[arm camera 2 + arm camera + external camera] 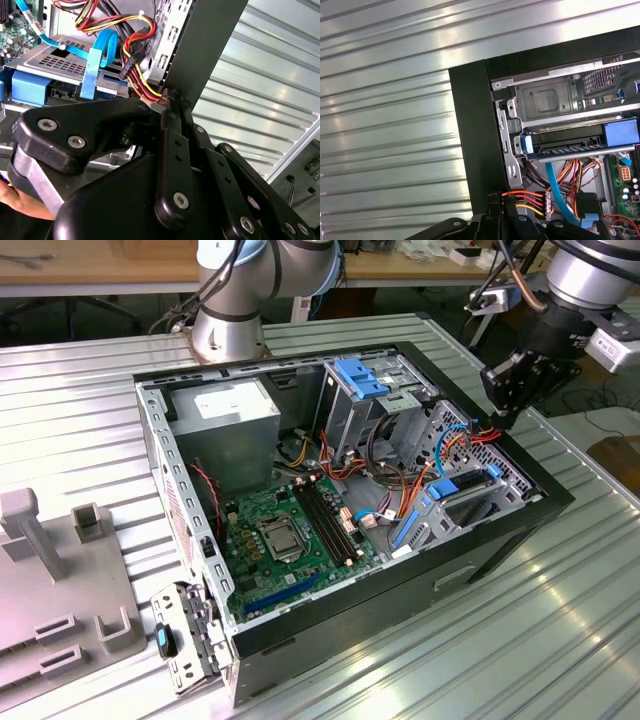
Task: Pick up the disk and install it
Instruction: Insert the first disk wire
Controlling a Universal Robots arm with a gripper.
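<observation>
The disk (468, 490), a dark slab in a bright blue carrier, lies inside the open computer case (545, 490), low down by the wall on the exterior view's right. In both wrist views its blue carrier (30, 87) (620, 132) shows under a grey perforated bay plate (55, 57). My black gripper (497, 412) hangs above that same wall, over a bundle of red, yellow and black power wires (137, 70). Its fingertips (172, 97) (496, 202) are pressed together, shut on those wires, and stand apart from the disk.
A lighter-blue latch plate (360, 375) sits at the case's far end. The green motherboard (290, 530) and a grey power supply (225, 415) occupy the rest. A second arm's base (230, 315) stands behind the case, and a grey fixture (60, 580) lies on the ribbed metal table (385, 125).
</observation>
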